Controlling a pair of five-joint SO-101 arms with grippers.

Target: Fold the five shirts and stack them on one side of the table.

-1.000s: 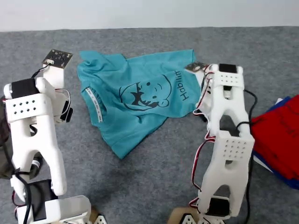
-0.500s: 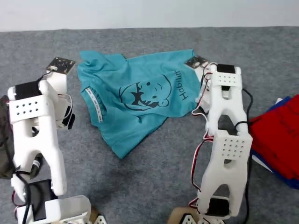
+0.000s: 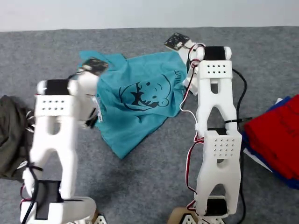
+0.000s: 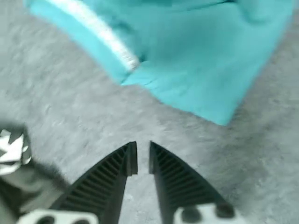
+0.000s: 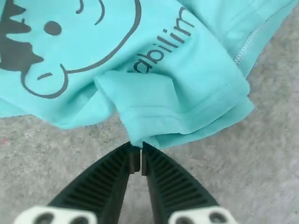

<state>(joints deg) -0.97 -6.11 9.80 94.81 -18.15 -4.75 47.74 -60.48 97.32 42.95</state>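
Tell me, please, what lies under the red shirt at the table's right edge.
A blue garment's edges stick out from under the red shirt. The red shirt covers the rest, so any further layers cannot be seen.

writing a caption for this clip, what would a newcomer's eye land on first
The teal shirt with a bear drawing stands out first, lying crumpled mid-table between the left arm and the right arm. The right claw has its tips at the shirt's hem. A red and blue pile of clothes lies at the table's edge beside the right arm.
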